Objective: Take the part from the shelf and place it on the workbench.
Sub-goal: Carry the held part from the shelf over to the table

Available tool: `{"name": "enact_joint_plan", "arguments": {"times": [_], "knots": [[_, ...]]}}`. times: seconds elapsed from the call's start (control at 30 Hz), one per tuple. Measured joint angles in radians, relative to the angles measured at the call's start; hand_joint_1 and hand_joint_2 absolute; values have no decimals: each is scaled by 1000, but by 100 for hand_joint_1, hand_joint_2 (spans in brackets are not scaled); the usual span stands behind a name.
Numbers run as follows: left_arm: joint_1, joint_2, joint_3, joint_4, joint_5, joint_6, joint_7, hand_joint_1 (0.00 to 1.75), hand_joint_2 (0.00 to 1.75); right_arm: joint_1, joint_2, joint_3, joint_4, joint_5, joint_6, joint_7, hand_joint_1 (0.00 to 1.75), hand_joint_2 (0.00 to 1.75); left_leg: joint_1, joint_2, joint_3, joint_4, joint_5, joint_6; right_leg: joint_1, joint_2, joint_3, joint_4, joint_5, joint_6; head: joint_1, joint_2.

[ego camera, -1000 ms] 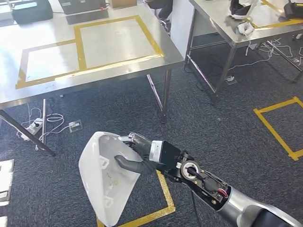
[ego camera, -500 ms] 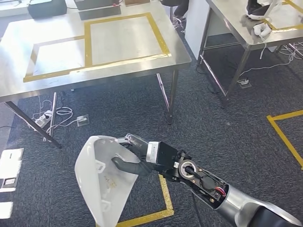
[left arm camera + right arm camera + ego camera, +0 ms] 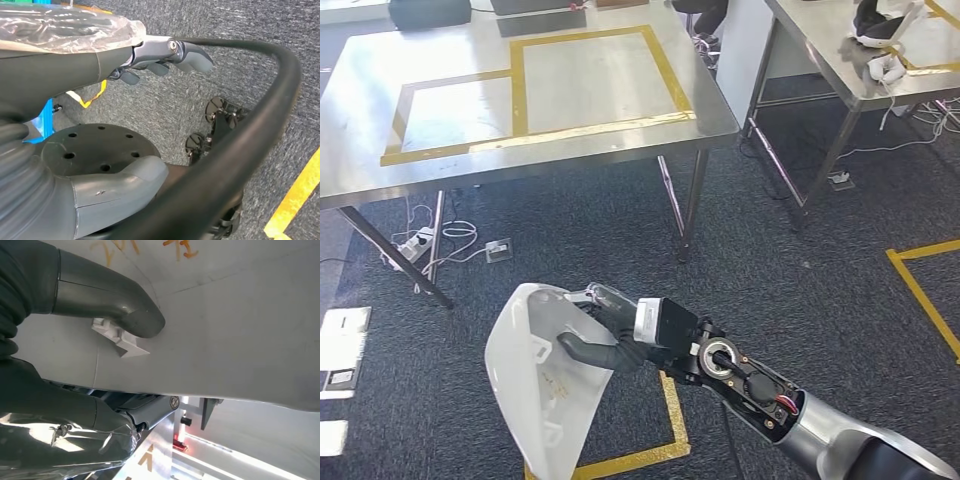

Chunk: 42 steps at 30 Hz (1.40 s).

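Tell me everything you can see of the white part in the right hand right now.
The white part is a thin, curved, roughly triangular shell, smooth like plastic, with small moulded clips and faint orange marks on its concave face. The right hand holds it at one edge, thumb pressed on the inner face. It hangs over dark carpet, short of the steel workbench, touching nothing else.

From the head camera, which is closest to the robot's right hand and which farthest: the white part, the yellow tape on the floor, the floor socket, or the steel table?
1. White part: held in the right hand.
2. Yellow floor tape: just below the wrist.
3. Floor socket: on the carpet, ahead and to the left.
4. Steel table: beyond the socket, farthest.
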Motion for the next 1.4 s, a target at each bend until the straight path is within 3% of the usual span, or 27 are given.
{"name": "enact_joint_plan", "arguments": {"times": [1.4], "knots": [[0,0,0,0,0,0,0,0,175,0,0,0,0,0,0,0,175,175,2,0,1,0,0,1,2,0,1,0,0,0,0,0]]}}
